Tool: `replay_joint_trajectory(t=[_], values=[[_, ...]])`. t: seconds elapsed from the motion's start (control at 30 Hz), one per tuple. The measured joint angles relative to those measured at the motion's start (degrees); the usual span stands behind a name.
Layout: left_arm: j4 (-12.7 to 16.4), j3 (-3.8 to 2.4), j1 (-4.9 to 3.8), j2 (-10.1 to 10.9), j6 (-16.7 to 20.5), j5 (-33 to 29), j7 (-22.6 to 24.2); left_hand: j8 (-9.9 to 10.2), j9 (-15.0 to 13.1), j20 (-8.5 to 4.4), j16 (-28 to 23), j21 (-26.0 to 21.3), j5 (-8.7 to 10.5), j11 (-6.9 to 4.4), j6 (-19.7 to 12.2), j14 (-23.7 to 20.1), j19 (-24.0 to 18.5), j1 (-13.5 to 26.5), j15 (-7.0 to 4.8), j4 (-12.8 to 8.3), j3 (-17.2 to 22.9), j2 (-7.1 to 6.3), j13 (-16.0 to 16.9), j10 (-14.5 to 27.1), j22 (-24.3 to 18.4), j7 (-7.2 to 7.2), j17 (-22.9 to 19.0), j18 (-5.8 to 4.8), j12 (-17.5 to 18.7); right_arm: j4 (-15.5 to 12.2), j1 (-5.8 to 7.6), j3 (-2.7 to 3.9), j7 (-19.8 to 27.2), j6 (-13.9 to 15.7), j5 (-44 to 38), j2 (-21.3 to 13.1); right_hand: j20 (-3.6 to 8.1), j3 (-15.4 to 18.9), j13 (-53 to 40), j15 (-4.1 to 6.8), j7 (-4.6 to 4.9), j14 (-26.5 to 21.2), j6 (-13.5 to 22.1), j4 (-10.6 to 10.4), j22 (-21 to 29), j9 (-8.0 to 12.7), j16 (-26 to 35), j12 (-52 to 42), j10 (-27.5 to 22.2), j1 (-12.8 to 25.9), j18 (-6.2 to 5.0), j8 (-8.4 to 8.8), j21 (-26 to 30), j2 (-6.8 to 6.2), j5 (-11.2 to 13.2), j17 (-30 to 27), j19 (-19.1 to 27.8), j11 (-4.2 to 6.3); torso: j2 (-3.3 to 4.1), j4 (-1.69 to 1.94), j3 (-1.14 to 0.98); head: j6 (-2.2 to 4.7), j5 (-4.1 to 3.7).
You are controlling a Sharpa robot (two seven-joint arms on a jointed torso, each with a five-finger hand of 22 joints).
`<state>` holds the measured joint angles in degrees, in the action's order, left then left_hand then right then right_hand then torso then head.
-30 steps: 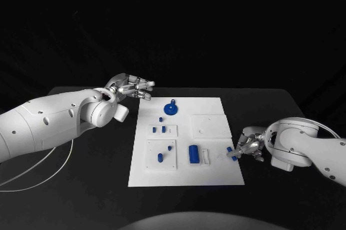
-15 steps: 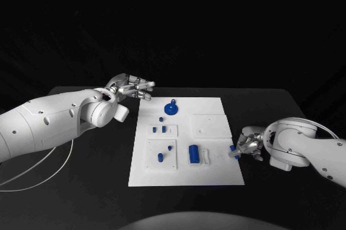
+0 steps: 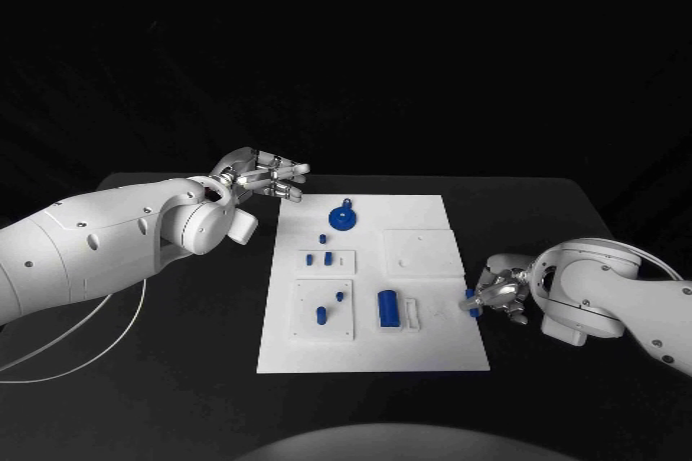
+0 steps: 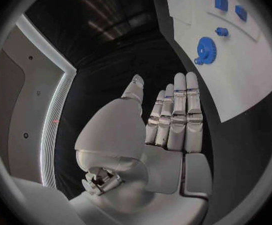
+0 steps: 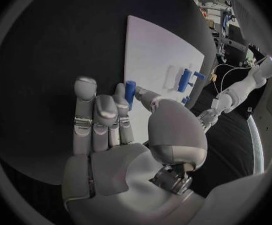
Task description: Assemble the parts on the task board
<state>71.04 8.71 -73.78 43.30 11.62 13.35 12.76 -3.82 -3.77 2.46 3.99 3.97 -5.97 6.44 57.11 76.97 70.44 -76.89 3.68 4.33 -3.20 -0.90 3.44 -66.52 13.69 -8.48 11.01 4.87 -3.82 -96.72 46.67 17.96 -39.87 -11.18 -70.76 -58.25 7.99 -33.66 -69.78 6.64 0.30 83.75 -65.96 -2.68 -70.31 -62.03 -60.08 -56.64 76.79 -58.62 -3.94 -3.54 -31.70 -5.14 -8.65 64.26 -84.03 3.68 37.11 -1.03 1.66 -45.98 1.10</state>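
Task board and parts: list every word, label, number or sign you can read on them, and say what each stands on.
None can be read.
The task board is plain white, with no print showing in the head view.
The blue parts, such as the gear and the cylinder, carry no visible marks.
The small blue peg pinched by the right hand is bare too.

Blue parts (image 3: 388, 308), white task board (image 3: 433, 351)

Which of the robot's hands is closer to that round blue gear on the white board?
The left hand: it hovers just off the task board's far-left corner, near the blue gear. The right hand is at the board's right edge, pinching a small blue part.
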Motion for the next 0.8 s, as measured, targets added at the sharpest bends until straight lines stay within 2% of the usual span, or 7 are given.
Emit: replay_joint_trajectory(t=[0.07, 0.1, 0.17, 0.37, 0.47, 0.63, 0.8], values=[[0.0, 0.01, 0.0, 0.0, 0.0, 0.0, 0.0, 0.0, 0.0, 0.0, 0.0, 0.0, 0.0, 0.0, 0.0, 0.0, 0.0, 0.0, 0.0, 0.0, 0.0, 0.0, 0.0, 0.0, 0.0, 0.0, 0.0, 0.0, 0.0, -0.2, -0.12, 0.14, 0.0, 0.1, 0.4, -0.4, 0.0, -0.1, 0.0, 0.0, -0.17, 0.0, 0.2, 0.1, 0.0, 0.0, 0.0, 0.0, 0.0, 0.0, 0.0, -0.05, 0.0, 0.0, 0.0, 0.0, 0.0, 0.0, -0.02, -0.01, 0.0, -0.01, 0.01], [0.0, 0.02, 0.0, 0.0, 0.0, 0.0, 0.0, 0.0, 0.0, 0.0, 0.0, 0.0, 0.0, 0.0, 0.0, 0.0, 0.0, 0.0, 0.0, 0.0, 0.0, 0.0, 0.0, 0.0, 0.0, 0.0, 0.0, 0.0, 0.0, -0.3, -0.15, 0.28, -0.1, 0.2, 0.6, -0.5, 0.0, -1.5, 0.1, 0.0, -0.15, 0.0, 0.2, 1.5, -0.1, 0.1, 0.0, 0.0, 0.0, 0.2, 0.0, -0.05, 0.0, -0.04, 0.0, 0.0, 0.0, 0.0, -0.02, -0.01, 0.01, -0.01, 0.01], [0.0, 0.03, 0.0, 0.0, 0.0, 0.0, -0.1, 0.0, 0.0, 0.0, 0.0, 0.0, 0.0, 0.0, 0.0, 0.0, 0.0, 0.0, 0.0, 0.0, 0.0, 0.0, 0.0, 0.0, 0.0, 0.0, 0.0, 0.0, 0.0, -0.6, -0.16, 0.78, -0.1, 0.3, 1.1, -0.9, 0.0, -1.5, 0.1, 0.0, 0.11, 0.0, 0.0, 1.5, -0.1, 0.1, 0.0, 0.0, 0.0, 0.4, 0.0, -0.05, 0.0, 0.09, 0.0, 0.0, 0.0, 0.0, -0.03, 0.0, 0.03, 0.02, 0.01], [0.0, 0.1, 0.0, 0.0, 0.0, 0.0, -0.1, 0.0, 0.0, 0.0, 0.0, 0.0, 0.26, 0.0, 0.0, 0.0, 0.0, 0.0, 0.0, 0.0, 0.0, 0.0, 0.0, 0.0, 0.0, 0.0, 0.0, 0.0, 0.0, -1.8, 0.3, 1.98, -0.1, 0.7, 2.5, -1.6, -0.01, -1.5, 0.1, -0.01, 0.12, 0.0, 0.0, 1.5, 0.0, 0.0, 0.0, 0.0, 0.0, 0.4, 0.0, -0.05, 0.0, 0.09, 0.1, 0.0, 0.0, 0.0, -0.04, 0.02, 0.06, 0.08, 0.03], [0.0, 0.11, 0.0, 0.0, 0.0, 0.0, -0.2, 0.0, 0.0, 0.0, 0.0, 0.0, 0.26, 0.0, 0.0, 0.0, 0.0, 0.0, 0.0, 0.0, 0.0, 0.0, 0.0, 0.0, 0.0, 0.0, 0.0, 0.0, 0.0, -2.3, 0.86, 2.37, -0.1, 0.8, 3.2, -1.7, -0.01, -1.5, 0.1, -0.01, 0.12, 0.0, 0.0, 1.5, 0.0, 0.0, 0.0, 0.0, 0.0, 0.3, 0.0, -0.05, 0.0, 0.09, 0.2, 0.0, 0.0, 0.0, -0.03, 0.04, 0.07, 0.04, 0.1], [-0.1, 0.14, 0.0, 0.0, 0.0, 0.0, -0.2, 0.0, 0.0, 0.0, 0.0, 0.0, 0.26, 0.0, 0.0, 0.0, 0.0, 0.0, 0.0, 0.0, 0.0, 0.0, 0.0, 0.0, 0.0, 0.0, 0.0, 0.0, 0.0, -2.7, 1.67, 2.65, -0.1, 0.9, 4.2, -1.7, -0.01, -1.3, 0.1, -0.01, 0.12, 0.0, 0.0, 1.7, -0.1, 0.0, 0.0, 0.0, 0.0, 0.3, 0.0, -0.04, 0.0, 0.1, 0.2, 0.0, 0.0, 0.0, -0.03, 0.09, 0.08, -0.02, 0.19], [-0.1, 0.16, 0.0, -0.1, 0.0, 0.0, -0.3, 0.0, 0.0, 0.0, 0.0, 0.0, 0.26, 0.0, 0.0, 0.0, 0.0, 0.0, 0.0, 0.0, 0.0, 0.0, 0.0, 0.0, 0.0, 0.0, 0.0, 0.0, 0.0, -3.1, 1.93, 2.7, -0.2, 0.9, 5.4, -0.8, -0.01, -1.3, 0.1, -0.02, 0.12, 0.0, 0.0, 1.7, -0.1, 0.0, 0.0, 0.0, 0.0, 0.3, 0.0, 0.0, 0.0, 0.1, 0.2, 0.0, 0.0, 0.0, -0.02, 0.09, 0.08, -0.12, 0.37]])
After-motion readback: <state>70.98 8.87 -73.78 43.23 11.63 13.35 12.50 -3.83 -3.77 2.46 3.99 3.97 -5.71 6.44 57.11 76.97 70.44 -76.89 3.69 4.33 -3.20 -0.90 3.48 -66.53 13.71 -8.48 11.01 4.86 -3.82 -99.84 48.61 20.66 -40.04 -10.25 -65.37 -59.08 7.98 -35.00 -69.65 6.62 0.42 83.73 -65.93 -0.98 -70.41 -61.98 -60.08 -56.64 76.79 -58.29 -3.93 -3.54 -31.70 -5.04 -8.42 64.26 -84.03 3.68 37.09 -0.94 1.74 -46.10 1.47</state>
